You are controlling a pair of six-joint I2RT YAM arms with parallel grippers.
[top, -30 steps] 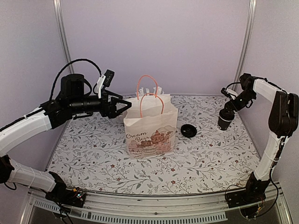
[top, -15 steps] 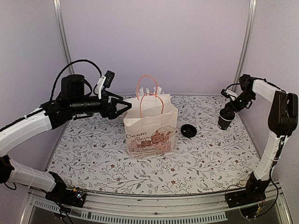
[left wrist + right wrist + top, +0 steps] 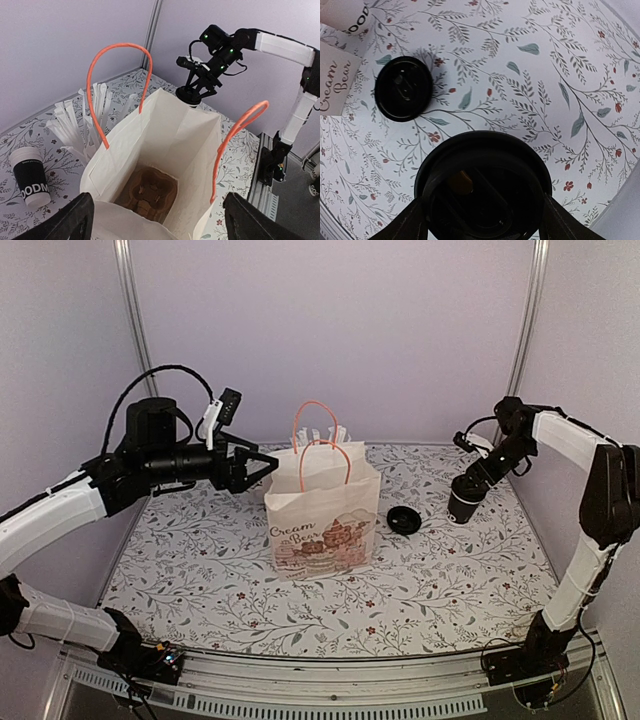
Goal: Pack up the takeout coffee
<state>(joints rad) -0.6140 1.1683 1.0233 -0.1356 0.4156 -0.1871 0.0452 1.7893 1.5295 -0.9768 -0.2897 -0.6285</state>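
Coffee cup: on the right side of the table, black lid on, upright, well to the right of the paper bag.
Cup's footing: from above I cannot tell whether its base touches the table or hangs just over it.
Right gripper: comes down on the cup from above, with a finger pressed to each side of the lid; it is clamped on the cup.
Spare lid: black, lying flat on the table between the bag and the held cup, touching neither.
Paper bag: stands upright mid-table with its mouth open and its orange handles up.
Cardboard tray: brown, lying on the bottom of the bag.
Left gripper: hangs in the air just left of the bag's top, fingers wide apart and holding nothing.
Wrapped sticks: a white bundle just beyond the bag's far side.
Second cup: black with white lettering, standing on the table near the sticks.
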